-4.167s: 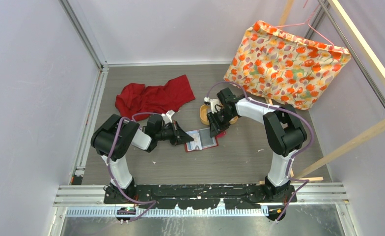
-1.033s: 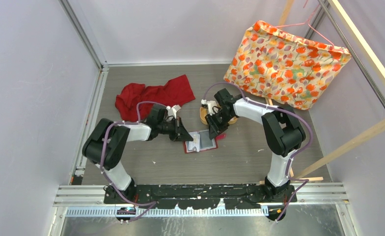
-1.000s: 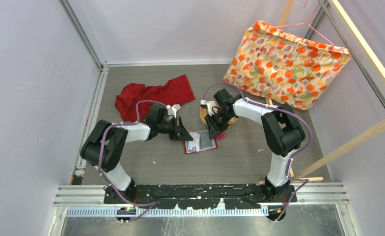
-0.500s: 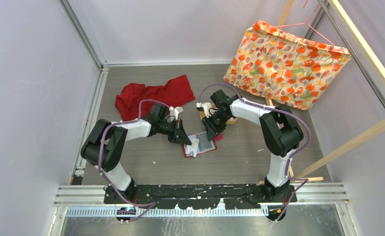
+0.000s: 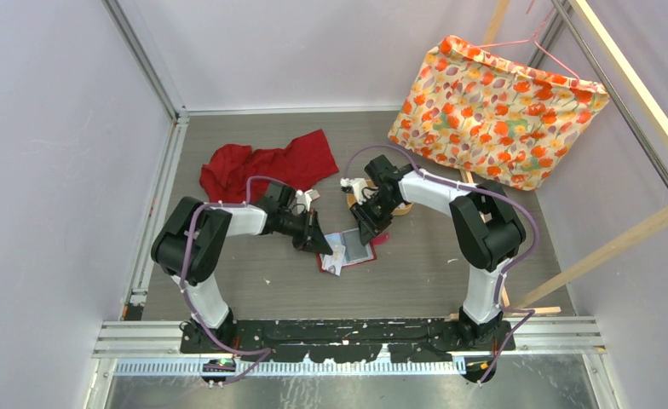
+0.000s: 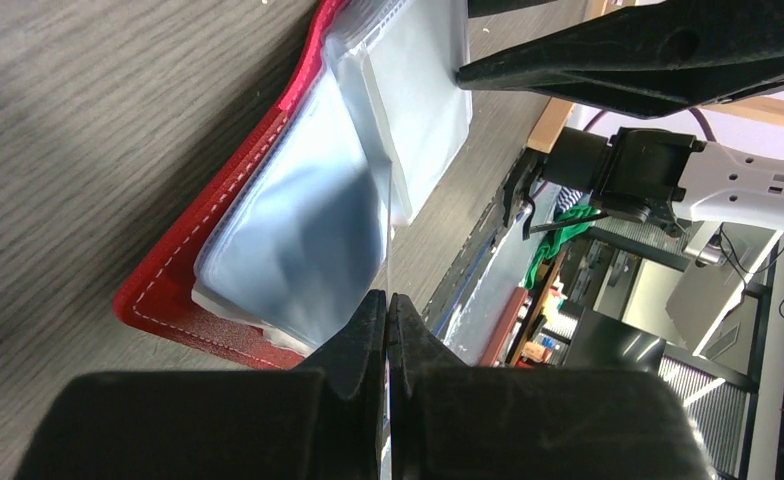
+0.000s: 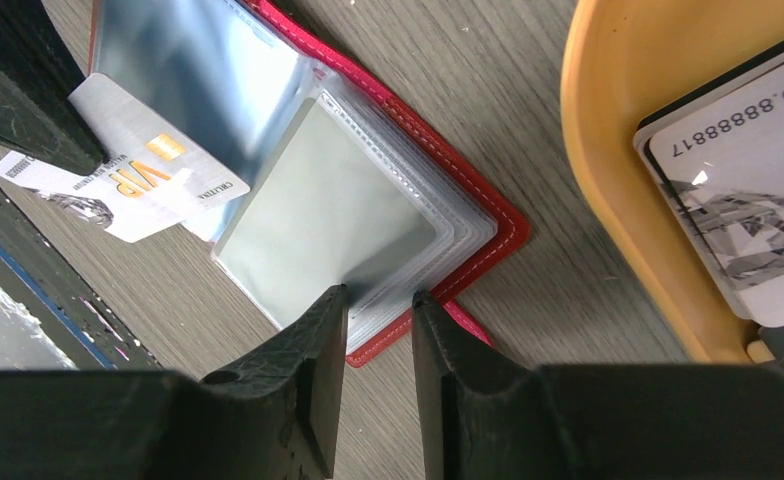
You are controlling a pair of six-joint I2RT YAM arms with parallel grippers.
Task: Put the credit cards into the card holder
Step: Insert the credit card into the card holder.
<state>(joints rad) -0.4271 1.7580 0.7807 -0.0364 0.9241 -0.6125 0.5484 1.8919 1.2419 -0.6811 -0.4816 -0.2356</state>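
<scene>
The left gripper (image 6: 388, 298) is closed tight, pinching a credit card (image 7: 158, 172) that shows edge-on from its own wrist as a thin line running straight out from its tips; the card's far end meets the clear pockets of the card holder (image 5: 360, 247), which lies open on the tabletop (image 5: 416, 273) just ahead of that gripper. The right gripper (image 7: 378, 298) stands opposite, its jaws narrowly apart, tips set down on the stacked clear sleeves of the holder's other half, with nothing visibly clamped between them; the red stitched border shows between its fingertips. To one side of the right gripper sits a tan wooden tray (image 7: 608, 150) with more credit cards (image 7: 738, 190) inside, near the holder's corner but not touching it. Beyond the left gripper's arm a red cloth (image 5: 267, 166) lies crumpled; a flowered cushion (image 5: 501, 106) sits farther off, past the right arm.
</scene>
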